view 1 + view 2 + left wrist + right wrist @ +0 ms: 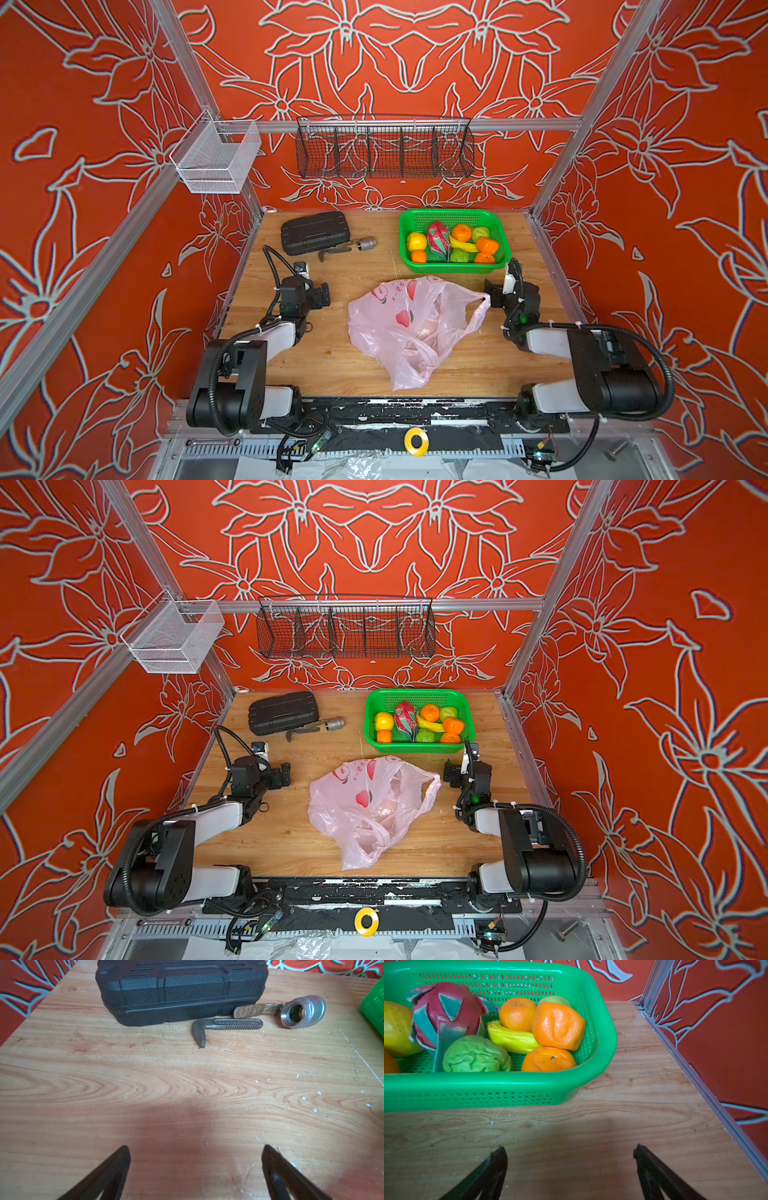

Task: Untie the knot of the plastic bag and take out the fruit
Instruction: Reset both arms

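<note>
Two grippers hang low over the table [332, 361], one on each side of the bag [409, 328], and neither has hold of it. The left gripper [195, 1148] has its jaws spread wide, with only bare wood between them. In both top views it sits well apart from the bag. The right gripper [570, 1147] is spread just as wide and also holds nothing. It sits just beside the bag's handle loop [478, 309], near the front corner of the basket [453, 269].

The bag lies crumpled in the middle of the table, in front of the basket, with its narrow end toward the front edge. The handle loop lies loose and open on the right arm's side. Whether a knot remains anywhere I cannot tell. A pale shape [424, 332] shows through the plastic, too dim to name.

The fruit [462, 232] sits in the basket at the back of the table, on the right arm's side. A dragon fruit [437, 241] is near the middle, with a yellow fruit [417, 241] beside it. A bumpy green one [475, 1054], several oranges and a banana [510, 1040] lie there too.

A case [313, 232] lies at the back on the left arm's side, with a wrench jaw [224, 1024] and a valve [301, 1012] just beside it.
</note>
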Robot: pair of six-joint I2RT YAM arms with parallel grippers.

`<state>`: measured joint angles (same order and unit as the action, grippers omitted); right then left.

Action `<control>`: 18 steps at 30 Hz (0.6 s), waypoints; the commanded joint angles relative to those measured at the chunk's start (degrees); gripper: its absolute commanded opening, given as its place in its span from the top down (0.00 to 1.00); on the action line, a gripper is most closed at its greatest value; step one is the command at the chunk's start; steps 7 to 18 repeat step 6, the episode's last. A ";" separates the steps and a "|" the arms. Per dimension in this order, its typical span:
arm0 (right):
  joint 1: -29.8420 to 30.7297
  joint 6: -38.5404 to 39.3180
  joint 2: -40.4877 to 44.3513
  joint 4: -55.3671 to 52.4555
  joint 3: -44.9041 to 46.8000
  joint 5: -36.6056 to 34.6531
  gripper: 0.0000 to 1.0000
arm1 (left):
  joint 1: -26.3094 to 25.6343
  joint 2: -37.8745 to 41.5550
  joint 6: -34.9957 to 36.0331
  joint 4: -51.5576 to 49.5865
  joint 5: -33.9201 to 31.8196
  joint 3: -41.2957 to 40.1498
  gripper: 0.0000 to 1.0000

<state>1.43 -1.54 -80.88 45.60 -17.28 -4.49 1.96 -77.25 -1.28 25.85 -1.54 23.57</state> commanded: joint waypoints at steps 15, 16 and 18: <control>1.03 1.88 0.11 0.17 -1.09 -1.68 0.03 | 0.35 0.08 0.22 1.32 0.57 0.42 0.03; 1.03 1.88 0.11 0.17 -1.09 -1.68 0.03 | 0.35 0.08 0.22 1.32 0.57 0.42 0.03; 1.03 1.88 0.11 0.17 -1.09 -1.68 0.03 | 0.35 0.08 0.22 1.32 0.57 0.42 0.03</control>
